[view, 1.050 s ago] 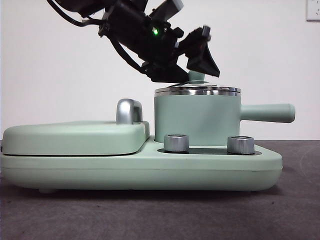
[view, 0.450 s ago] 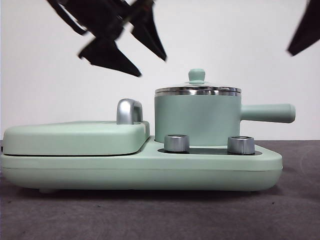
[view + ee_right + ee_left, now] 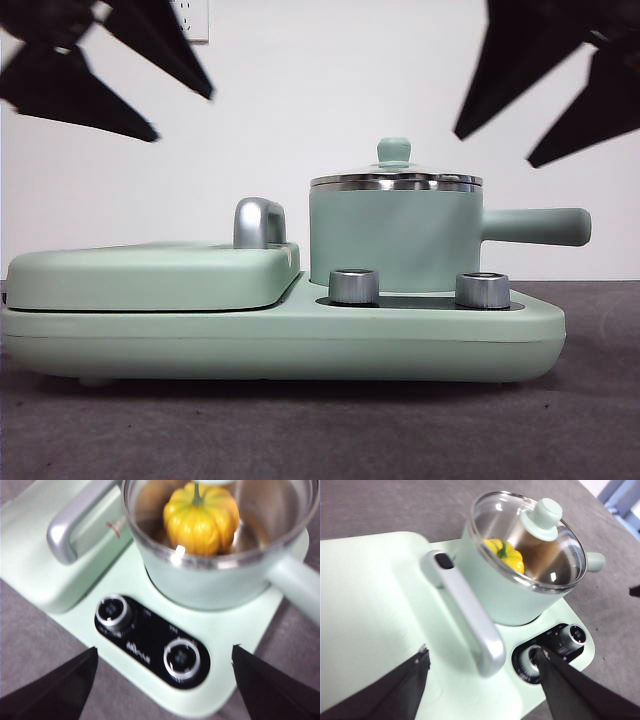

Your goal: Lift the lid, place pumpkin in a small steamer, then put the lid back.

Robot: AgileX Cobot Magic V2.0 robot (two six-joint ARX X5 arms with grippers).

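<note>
The small steamer (image 3: pixel 395 240) stands on the right half of the appliance with the lid (image 3: pixel 395 180) seated on its steel rim. Through the glass of the lid (image 3: pixel 542 520) I see the pumpkin (image 3: pixel 507 555) inside the steamer (image 3: pixel 495 595). The right wrist view shows the pumpkin (image 3: pixel 200 517) upright in the steamer (image 3: pixel 210 585). My left gripper (image 3: pixel 183 118) hangs open and empty at the upper left, above the grill cover. In its own wrist view the left gripper (image 3: pixel 481 651) is clear of the pot. My right gripper (image 3: pixel 492 151) is open and empty at the upper right, and the right wrist view places it (image 3: pixel 164 649) over the control knobs.
A flat mint-green grill cover (image 3: pixel 150 275) with a steel handle (image 3: pixel 257 222) fills the left half of the base. Two silver knobs (image 3: pixel 353 286) (image 3: pixel 481 290) sit below the pot. The steamer's side handle (image 3: pixel 535 226) sticks out to the right.
My left gripper has moved away from the lid's knob, up and to the left. My right gripper has come further into the front view at the upper right. The lid stays on the pot.
</note>
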